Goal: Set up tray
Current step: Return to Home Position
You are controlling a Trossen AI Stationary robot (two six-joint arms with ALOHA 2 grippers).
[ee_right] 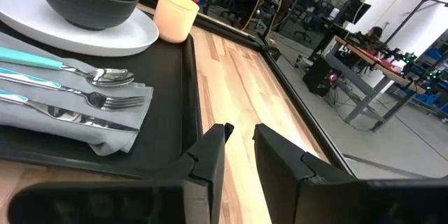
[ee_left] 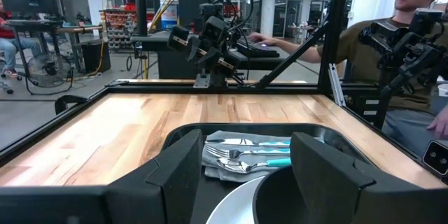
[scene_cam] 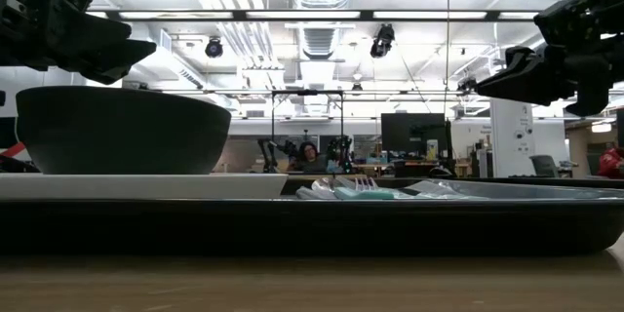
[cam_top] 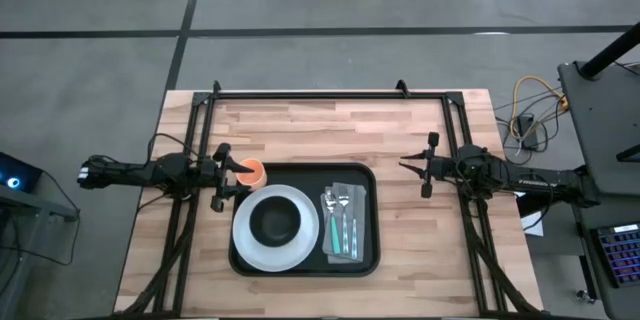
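The black tray (cam_top: 368,260) lies on the wooden table, near its middle. On its left half stands a white plate (cam_top: 248,245) with a black bowl (cam_top: 275,222) on it. On its right half a grey napkin (cam_top: 352,192) carries teal-handled cutlery (ee_right: 42,61). An orange cup (cam_top: 251,172) stands at the tray's far left corner. My left gripper (cam_top: 222,175) hangs open and level beside the cup, above the table, touching nothing. My right gripper (cam_top: 405,166) hovers right of the tray with only a narrow gap (ee_right: 240,140) between its fingers and nothing in it.
A black metal frame (cam_top: 330,94) runs round the table's far and side edges. Bare wood lies far of the tray (cam_top: 330,130) and to its right (cam_top: 420,240). A seated person (ee_left: 392,42) is behind the right arm, off the table.
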